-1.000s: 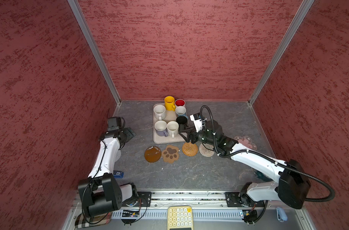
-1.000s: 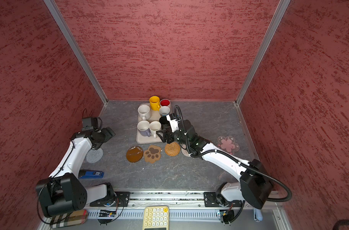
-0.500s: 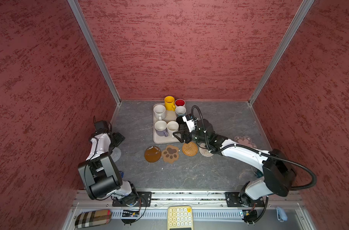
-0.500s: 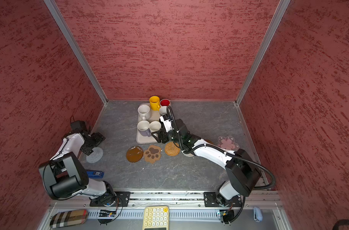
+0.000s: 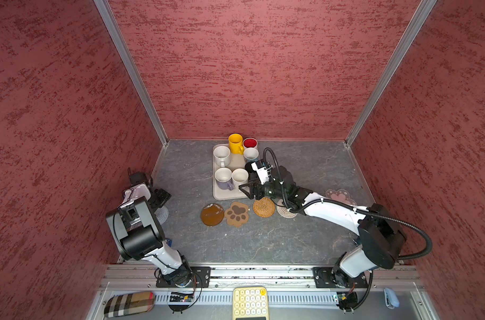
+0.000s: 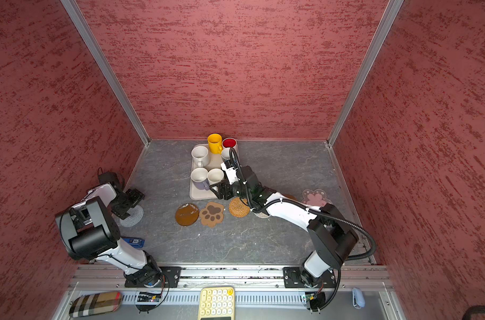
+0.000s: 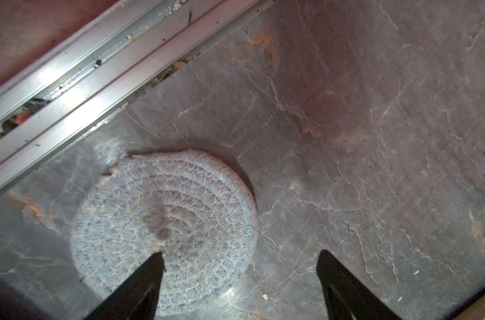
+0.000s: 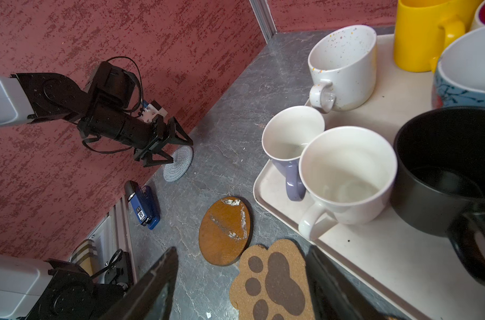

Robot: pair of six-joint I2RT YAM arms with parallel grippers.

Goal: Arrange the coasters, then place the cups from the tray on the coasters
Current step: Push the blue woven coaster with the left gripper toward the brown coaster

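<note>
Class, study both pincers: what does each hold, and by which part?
Nothing is held. The left pincer stands open above the grey woven round coaster; the right pincer stands open near the front edge of the cream rectangular plastic tray.

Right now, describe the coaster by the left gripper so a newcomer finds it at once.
Follow the left wall's metal rail down to the tabletop, far from the tray. There the grey woven coaster lies alone below the open left gripper. Unlike the brown and tan coasters beside the tray, it is a pale blue-grey coil.
</note>
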